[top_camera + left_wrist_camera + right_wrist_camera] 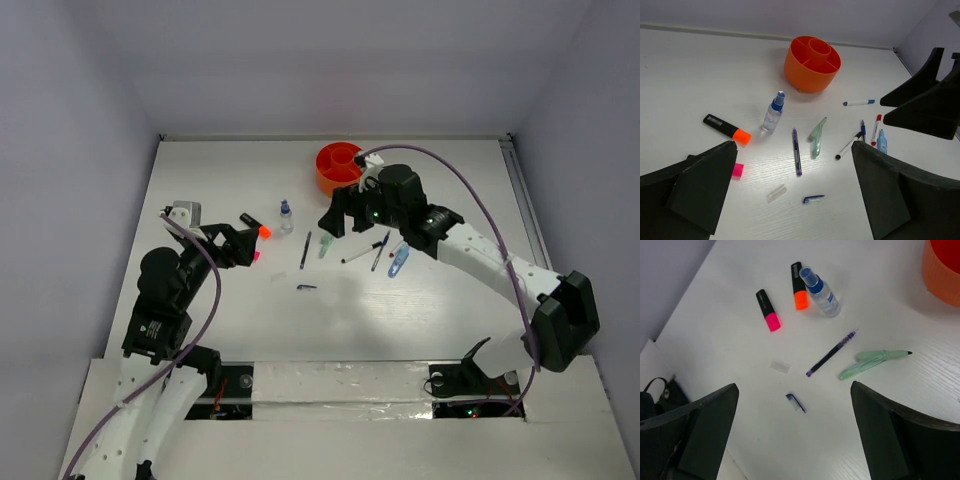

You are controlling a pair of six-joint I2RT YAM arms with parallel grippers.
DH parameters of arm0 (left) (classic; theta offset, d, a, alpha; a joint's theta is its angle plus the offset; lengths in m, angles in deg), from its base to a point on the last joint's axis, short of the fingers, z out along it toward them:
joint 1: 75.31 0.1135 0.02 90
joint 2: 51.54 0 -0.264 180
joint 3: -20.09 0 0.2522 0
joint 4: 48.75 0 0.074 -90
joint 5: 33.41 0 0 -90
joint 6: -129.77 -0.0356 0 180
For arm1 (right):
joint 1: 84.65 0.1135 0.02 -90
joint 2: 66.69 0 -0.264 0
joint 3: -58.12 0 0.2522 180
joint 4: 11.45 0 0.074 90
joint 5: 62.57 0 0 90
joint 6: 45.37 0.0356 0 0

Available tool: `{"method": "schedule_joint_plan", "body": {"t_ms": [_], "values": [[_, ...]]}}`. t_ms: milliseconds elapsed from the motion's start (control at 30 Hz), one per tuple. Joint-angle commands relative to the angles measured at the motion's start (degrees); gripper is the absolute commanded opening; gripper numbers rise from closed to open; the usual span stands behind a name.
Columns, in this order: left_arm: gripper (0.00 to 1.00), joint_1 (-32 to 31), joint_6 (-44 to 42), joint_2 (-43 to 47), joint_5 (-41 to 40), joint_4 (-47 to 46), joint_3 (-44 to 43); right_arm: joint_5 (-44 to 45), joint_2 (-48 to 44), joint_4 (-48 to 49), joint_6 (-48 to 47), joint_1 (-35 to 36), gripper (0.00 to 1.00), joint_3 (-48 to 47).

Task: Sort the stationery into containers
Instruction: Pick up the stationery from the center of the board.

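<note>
White table under pale walls is carrying every item.

1. Left gripper: hovering at centre left of the top view. Its jaws are standing wide apart, gripping nothing.
2. Right gripper: hanging just below the tub. It is likewise spread wide and is carrying nothing.
3. Orange tub: sitting upright at upper centre, its divided compartments showing no contents.
4. Blue-capped clear bottle: standing upright at centre of the left wrist view. Its label is showing print too small to read.
5. Orange-capped black highlighter: lying left of the bottle, with white barrel lettering that cannot be read.
6. Pink-capped black highlighter: lying near it, apart.
7. Dark pen and pale green pen: lying side by side below the bottle, apart.
8. Further pens are lying in a cluster at right.
9. Clear cap and small blue clip: lying at lower centre.
</note>
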State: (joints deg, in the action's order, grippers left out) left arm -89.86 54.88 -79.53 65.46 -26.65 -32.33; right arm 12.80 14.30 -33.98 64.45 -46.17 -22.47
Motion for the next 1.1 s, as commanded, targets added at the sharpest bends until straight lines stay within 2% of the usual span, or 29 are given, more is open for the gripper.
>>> {"method": "schedule_joint_plan", "body": {"t_ms": [0, 233, 533, 767, 1067], "values": [[0.99, 0.75, -0.26, 0.65, 0.72, -2.27, -2.13, 5.58, 3.02, -1.95, -3.02, 1.77, 1.00, -4.97], [0.99, 1.36, 0.44, -0.13, -1.48, -1.83, -2.22, 10.15, 14.08, -5.81, -5.57, 2.92, 1.00, -14.37], [0.99, 1.36, 0.88, -0.05, -2.53, -1.75, -2.04, 17.00, 26.23, -11.87, -8.65, 7.83, 1.00, -27.29], [0.99, 1.36, 0.88, 0.74, -3.33, -1.66, -2.39, 18.59, 34.67, -14.95, -10.32, 8.37, 1.00, -35.91], [0.99, 1.36, 0.71, 0.22, -2.45, -2.10, -2.39, 21.04, 44.24, -15.75, -11.46, 8.37, 0.91, -45.57]]}}
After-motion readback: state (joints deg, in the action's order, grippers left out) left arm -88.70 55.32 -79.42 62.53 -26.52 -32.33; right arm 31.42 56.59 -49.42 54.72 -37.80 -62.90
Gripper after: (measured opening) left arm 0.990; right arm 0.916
